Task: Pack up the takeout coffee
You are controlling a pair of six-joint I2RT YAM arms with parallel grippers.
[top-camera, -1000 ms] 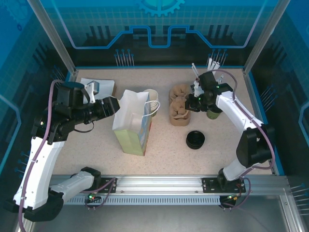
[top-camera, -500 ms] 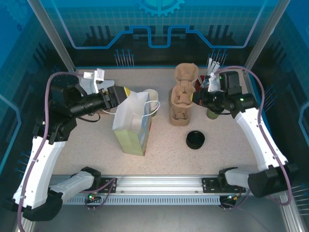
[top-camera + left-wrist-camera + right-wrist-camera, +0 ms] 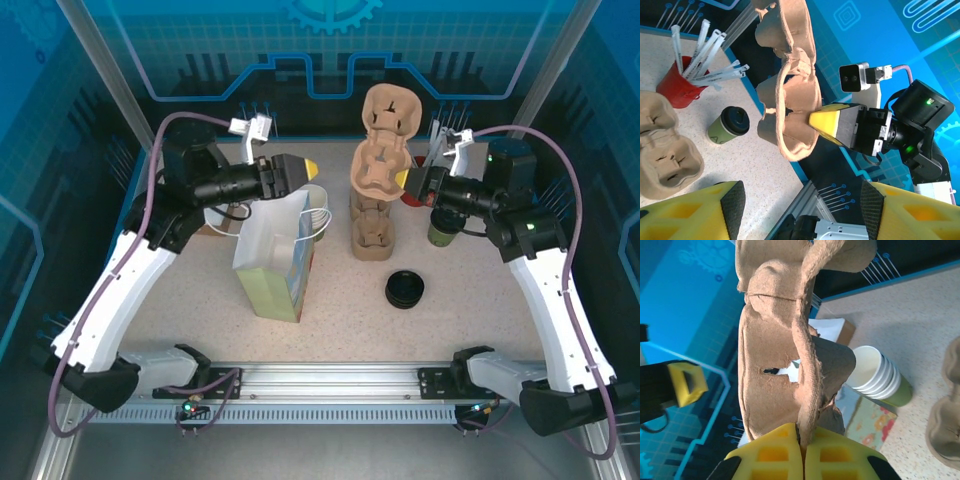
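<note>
— Pulp carrier [image 3: 385, 150] aloft, pinched by the right fingers [image 3: 782, 452]; left fingers [image 3: 700, 210] spread, empty. And the coffee [image 3: 729, 125]?
— Lidded, on the surface [image 3: 450, 320] beside the straws [image 3: 695, 45]. Lower the carrier level into the bag [image 3: 275, 250], I'd say.

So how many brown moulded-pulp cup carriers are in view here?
2. One carrier is held aloft in the shut right gripper; the other carrier lies on the speckled table beneath it, right of the white paper bag, and may be a stack hiding more.
</note>
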